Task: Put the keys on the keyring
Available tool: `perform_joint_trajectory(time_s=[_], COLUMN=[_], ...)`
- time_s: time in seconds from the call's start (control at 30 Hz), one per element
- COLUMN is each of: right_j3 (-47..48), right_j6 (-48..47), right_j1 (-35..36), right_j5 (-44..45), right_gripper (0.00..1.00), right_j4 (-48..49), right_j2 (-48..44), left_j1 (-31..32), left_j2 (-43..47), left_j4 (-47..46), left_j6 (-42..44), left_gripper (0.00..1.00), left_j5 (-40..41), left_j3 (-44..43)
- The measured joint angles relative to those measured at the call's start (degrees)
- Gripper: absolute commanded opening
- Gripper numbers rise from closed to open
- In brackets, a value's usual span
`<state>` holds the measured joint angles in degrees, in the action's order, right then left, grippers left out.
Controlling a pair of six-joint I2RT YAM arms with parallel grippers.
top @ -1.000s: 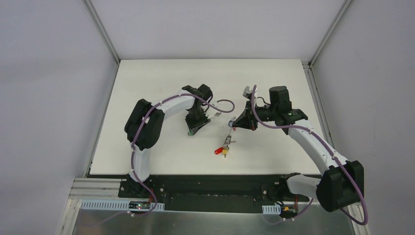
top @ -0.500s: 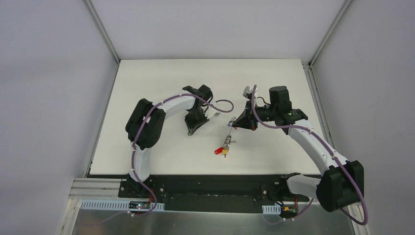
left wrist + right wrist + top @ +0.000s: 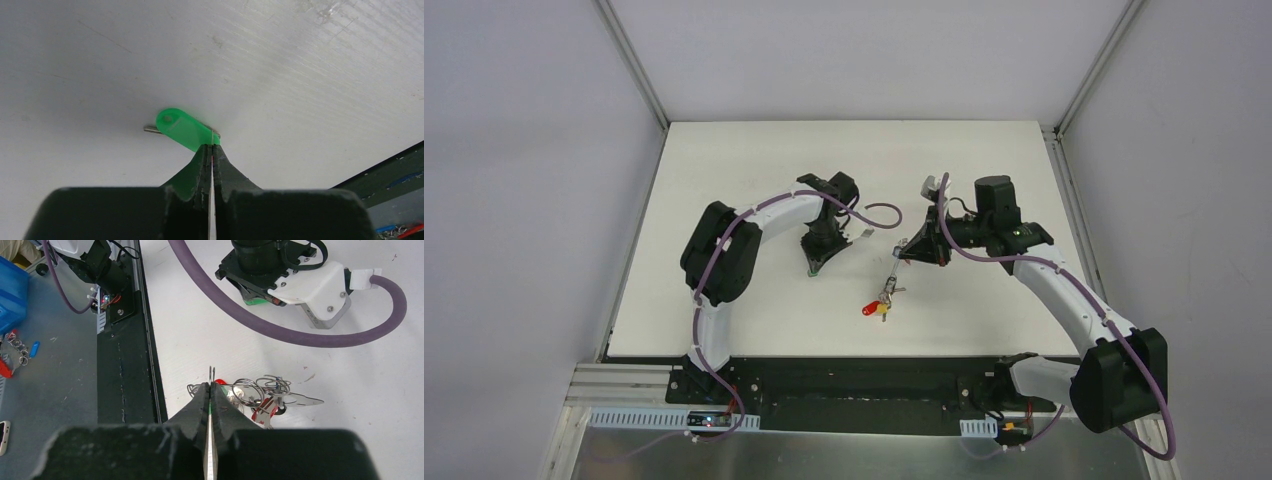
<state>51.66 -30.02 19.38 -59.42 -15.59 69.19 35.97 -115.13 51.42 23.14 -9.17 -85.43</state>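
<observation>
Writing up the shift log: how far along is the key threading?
Looks partly done: red-tagged key and yellow-tagged key bunched on the keyring, pinched by the right tool. In hand: left tool shut on the green-tagged key, low at the table. Left: carry it across and thread it on.

Key bunch (image 3: 882, 303) right of left pincer (image 3: 812, 269)

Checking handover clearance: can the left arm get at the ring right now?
Probably yes: only bare table lies between the left gripper, shut on the green key, and the ring held by the right gripper.
</observation>
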Motion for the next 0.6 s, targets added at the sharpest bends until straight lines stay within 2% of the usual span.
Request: perform_joint_trajectory(time_s=[0.4, 0.6], right_j3=[0.0, 0.2], right_j6=[0.4, 0.9], right_j1=[-0.1, -0.2], right_j5=[-0.2, -1.2], right_gripper=[0.0, 0.0], right_j4=[0.0, -0.1], right_j2=[-0.3, -0.9], left_j1=[-0.6, -3.9], left_j2=[2.1, 11.5], left_j4=[0.5, -0.7], left_j6=[2.2, 3.4], left_gripper=[0.0, 0.0], left_j5=[-3.6, -8.5], left_j3=[-0.7, -0.7])
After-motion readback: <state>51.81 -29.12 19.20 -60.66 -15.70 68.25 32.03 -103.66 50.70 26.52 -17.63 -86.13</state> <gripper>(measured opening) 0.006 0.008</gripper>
